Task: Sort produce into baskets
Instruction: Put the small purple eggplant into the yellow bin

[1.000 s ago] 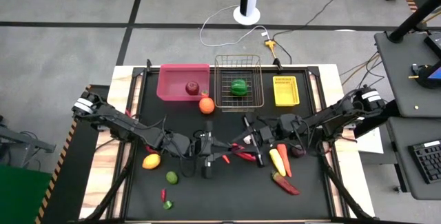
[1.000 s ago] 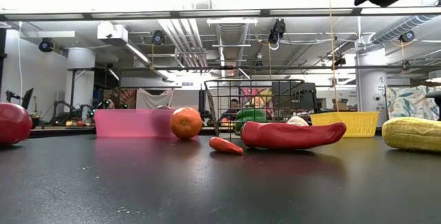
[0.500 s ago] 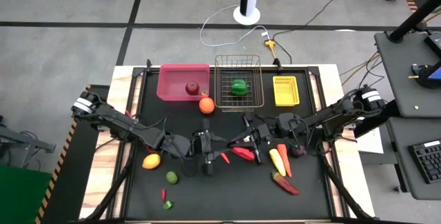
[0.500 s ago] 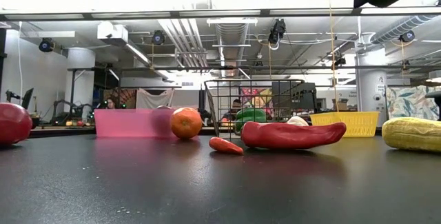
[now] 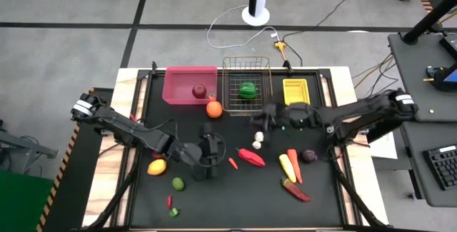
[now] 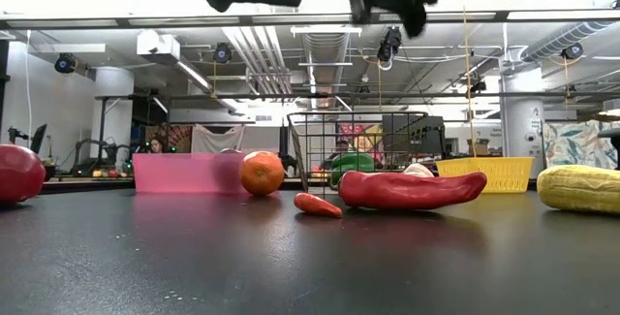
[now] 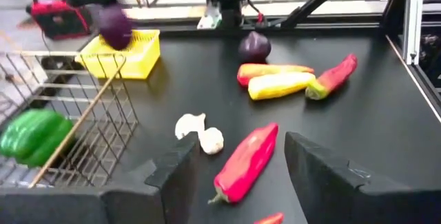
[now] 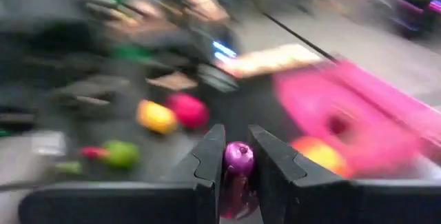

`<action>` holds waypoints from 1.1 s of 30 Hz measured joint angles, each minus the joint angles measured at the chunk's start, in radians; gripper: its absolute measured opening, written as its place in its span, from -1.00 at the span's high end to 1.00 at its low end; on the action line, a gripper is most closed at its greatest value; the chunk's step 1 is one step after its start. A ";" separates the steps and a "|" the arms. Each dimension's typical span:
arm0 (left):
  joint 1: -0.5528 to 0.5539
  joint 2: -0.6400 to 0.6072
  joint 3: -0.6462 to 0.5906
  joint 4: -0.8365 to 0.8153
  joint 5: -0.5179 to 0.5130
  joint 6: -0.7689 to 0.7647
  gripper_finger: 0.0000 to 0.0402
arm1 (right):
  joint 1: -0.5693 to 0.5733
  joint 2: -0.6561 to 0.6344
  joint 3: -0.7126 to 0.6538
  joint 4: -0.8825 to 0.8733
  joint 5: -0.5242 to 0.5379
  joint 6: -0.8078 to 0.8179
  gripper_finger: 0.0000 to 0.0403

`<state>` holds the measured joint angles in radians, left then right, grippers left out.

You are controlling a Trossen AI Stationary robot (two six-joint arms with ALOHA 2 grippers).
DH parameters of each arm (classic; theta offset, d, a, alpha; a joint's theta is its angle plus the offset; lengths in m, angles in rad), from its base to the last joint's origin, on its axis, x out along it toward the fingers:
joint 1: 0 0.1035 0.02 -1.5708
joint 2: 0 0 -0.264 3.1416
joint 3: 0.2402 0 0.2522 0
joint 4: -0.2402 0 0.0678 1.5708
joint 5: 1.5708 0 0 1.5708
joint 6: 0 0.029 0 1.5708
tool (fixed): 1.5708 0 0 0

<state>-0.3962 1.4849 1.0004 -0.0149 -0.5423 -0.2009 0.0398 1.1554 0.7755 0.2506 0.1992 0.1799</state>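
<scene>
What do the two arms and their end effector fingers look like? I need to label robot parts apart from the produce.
Both arms are dark, slender and jointed, each with a white-and-black banded section near its base and loose black cables along it. The left end effector has two broad, flat black fingers with angular edges. The right end effector has matching dark fingers, blocky and tapering toward the tips.

Pink bin [image 5: 180, 83]; silver wire-mesh basket [image 5: 246, 103]; yellow bin [image 5: 295, 95]. Black tabletop [image 5: 235, 196]. Green pepper [image 5: 247, 90], orange [image 5: 213, 108], red chilli [image 5: 251, 158], purple onion [image 8: 238, 158], white garlic [image 7: 204, 131], yellow corn [image 6: 579, 188].
</scene>
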 joint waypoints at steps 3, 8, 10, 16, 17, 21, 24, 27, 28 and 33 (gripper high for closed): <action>0.000 -0.001 0.000 -0.017 0.000 -0.030 0.02 | -0.057 -0.029 0.089 -0.296 0.147 0.007 0.74; 0.000 -0.001 0.000 -0.023 0.000 -0.053 0.02 | -0.164 -0.028 0.265 -0.782 0.389 0.090 0.74; 0.000 -0.001 0.000 -0.027 0.000 -0.056 0.02 | -0.221 -0.017 0.317 -0.953 0.454 0.148 0.74; 0.000 -0.001 0.000 -0.029 0.000 -0.060 0.02 | -0.418 0.006 0.342 -1.166 0.434 0.244 0.73; 0.000 -0.001 0.000 -0.029 0.000 -0.060 0.02 | -0.452 0.006 0.327 -1.165 0.386 0.239 0.73; 0.001 -0.002 0.000 -0.031 0.000 -0.071 0.02 | -0.570 0.009 0.245 -1.121 0.147 0.233 0.73; 0.001 -0.002 0.000 -0.032 0.000 -0.071 0.02 | -0.631 0.017 0.193 -1.110 0.101 0.253 0.73; 0.001 -0.002 0.000 -0.037 0.000 -0.071 0.02 | -0.666 0.020 0.155 -1.111 0.100 0.268 0.73; 0.001 -0.002 0.000 -0.040 0.000 -0.071 0.02 | -0.672 0.020 0.147 -1.107 0.100 0.268 0.73; 0.001 -0.002 0.000 -0.060 -0.075 -0.071 0.02 | -0.682 0.020 0.132 -1.097 0.099 0.267 0.73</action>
<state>-0.3956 1.4830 1.0008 -0.0747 -0.6169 -0.2722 -0.6426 1.1751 0.9077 -0.8463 0.2985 0.4472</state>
